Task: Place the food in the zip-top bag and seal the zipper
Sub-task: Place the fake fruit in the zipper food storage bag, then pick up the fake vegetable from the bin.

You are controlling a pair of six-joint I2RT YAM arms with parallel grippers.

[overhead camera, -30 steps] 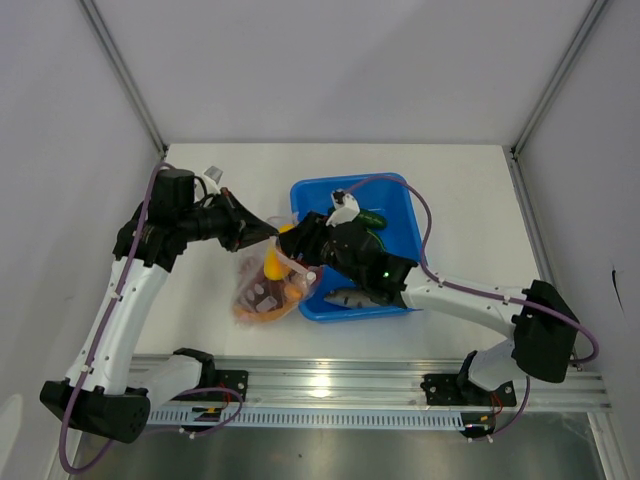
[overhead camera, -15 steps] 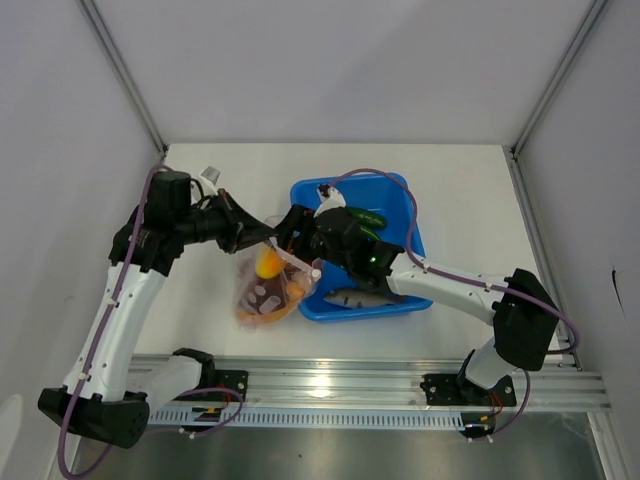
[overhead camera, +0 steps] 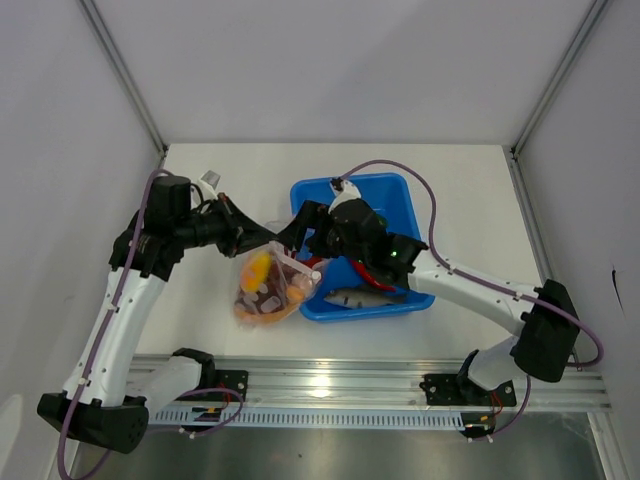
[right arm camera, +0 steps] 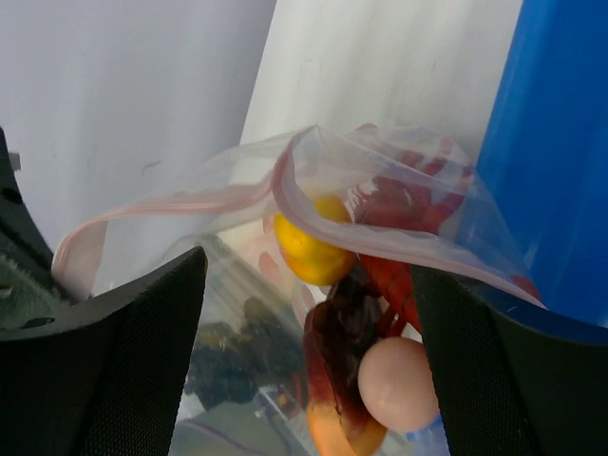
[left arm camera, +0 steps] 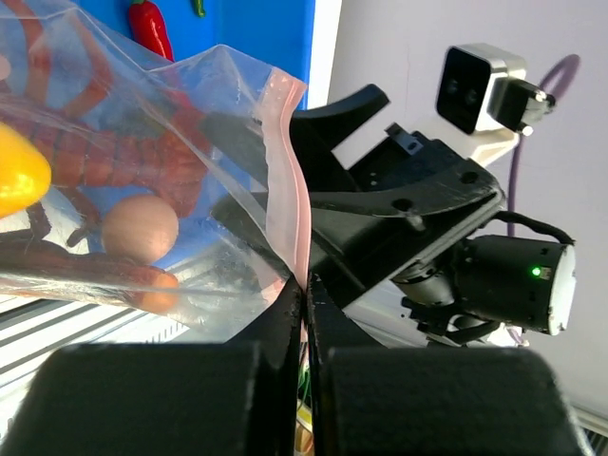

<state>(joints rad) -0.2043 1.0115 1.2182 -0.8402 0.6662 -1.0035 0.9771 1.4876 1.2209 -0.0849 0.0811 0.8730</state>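
Your left gripper (left arm camera: 304, 302) is clamped flat on the zipper (left arm camera: 285, 176). It pinches the pink strip at the left end of the mouth of the bag (overhead camera: 268, 295) and holds that corner up off the table (overhead camera: 200, 170). From there the strip runs up and away in your left wrist view, with the clear plastic slack beside it.

The bag hangs down and to the right of that grip. Its lower part rests on the table, just left of the tub (overhead camera: 400, 190). The mouth gapes; in the right wrist view the two pink edges stand well apart. Inside you can see the pepper (right arm camera: 309, 249) high up near the mouth. The dark steak (right arm camera: 340, 328) lies under it and the egg (right arm camera: 399, 385) is lower, towards the tub side. A small orange piece lies at the very bottom, and you cannot tell what it is. The red thing behind the plastic looks like a lobster.

Your right gripper (overhead camera: 303, 250) hangs over the mouth with its jaws spread wide and nothing between them. One jaw is close to the right-hand strip, but you cannot tell whether it touches.

Further right, the right arm crosses over the tub. In the tub, the fish (overhead camera: 352, 297) lies along the near wall. A chili (overhead camera: 366, 272) lies just behind it, partly under the arm.
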